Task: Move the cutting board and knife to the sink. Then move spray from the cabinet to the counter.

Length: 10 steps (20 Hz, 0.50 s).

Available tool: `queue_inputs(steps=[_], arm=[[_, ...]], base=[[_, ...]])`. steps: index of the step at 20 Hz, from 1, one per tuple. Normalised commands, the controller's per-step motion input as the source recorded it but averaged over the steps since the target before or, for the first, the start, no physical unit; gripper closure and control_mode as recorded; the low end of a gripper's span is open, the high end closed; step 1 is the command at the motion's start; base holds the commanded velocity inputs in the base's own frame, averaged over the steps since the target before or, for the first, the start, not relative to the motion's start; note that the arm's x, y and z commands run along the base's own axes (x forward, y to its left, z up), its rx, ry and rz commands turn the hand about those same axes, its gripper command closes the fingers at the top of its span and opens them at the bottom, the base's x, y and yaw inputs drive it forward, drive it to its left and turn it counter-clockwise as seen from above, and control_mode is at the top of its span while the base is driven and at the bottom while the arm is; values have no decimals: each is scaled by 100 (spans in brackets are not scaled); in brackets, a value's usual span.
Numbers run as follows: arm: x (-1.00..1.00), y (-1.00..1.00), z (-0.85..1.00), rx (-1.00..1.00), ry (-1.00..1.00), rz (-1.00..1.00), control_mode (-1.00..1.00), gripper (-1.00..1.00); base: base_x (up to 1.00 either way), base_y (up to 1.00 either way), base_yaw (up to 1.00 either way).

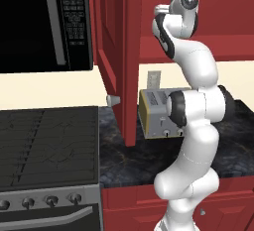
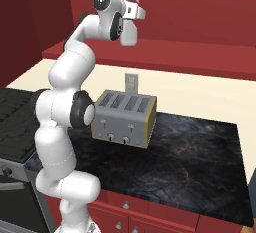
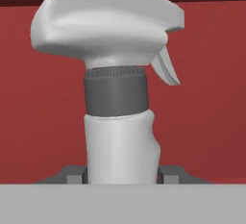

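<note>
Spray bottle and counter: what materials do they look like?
Spray bottle: likely plastic, smooth pale grey-white with soft sheen and a dark ribbed collar. Counter: looks like polished stone, black with faint golden-brown veins, though it's rendered, so a guess.

Two base views behind the arm, sharing toaster (image 1: 158, 113) and counter (image 2: 195, 152), hand view close on spray (image 3: 120, 93)
</note>
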Motion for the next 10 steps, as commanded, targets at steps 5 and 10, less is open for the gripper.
queue_inputs(steps=[5, 10], arm=[[0, 0, 0, 0, 0, 0, -100, 100], [-6, 0, 0, 0, 0, 0, -100, 100]], base=[[0, 0, 0], [0, 0, 0]])
